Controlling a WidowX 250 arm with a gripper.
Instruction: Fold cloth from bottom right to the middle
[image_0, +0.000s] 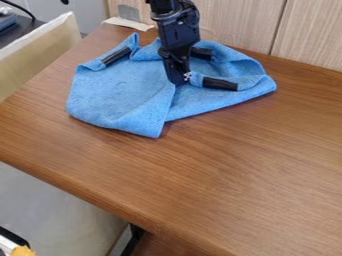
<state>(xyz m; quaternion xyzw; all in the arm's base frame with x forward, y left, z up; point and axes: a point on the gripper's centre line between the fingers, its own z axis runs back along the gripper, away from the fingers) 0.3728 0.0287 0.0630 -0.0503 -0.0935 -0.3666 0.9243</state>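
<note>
arm: black, jointed (175, 20), enters at the top edge just left of mid-frame and hangs nearly upright, its lower end leaning slightly to the right. black two-finger gripper (182, 81) points down, its tip at the inner part of the cloth, right beside a small raised blue fold. jaws: cannot tell whether open or closed, or whether they grip any fabric. cloth: blue, soft fabric (120, 95), lies rumpled on the far part of the brown wood-grain table (227, 175); a crease runs from just below the gripper tip to a blunt point at the cloth's near edge, and another corner points right. edges: the table's near left edge slants from the left side of the view down toward the bottom; brown surface extends from the cloth toward the right and the near side. behind the cloth, light wood-grain panels (240, 22) rise along the table's far edge and limit room that way. around the gripper: one black strip (220, 84) just to its right, a second black strip (202, 53) behind and to the right, a third black strip (117, 56) to the left, all on the cloth. pale flat tape-like piece (127, 23) at the far left corner of the table.
</note>
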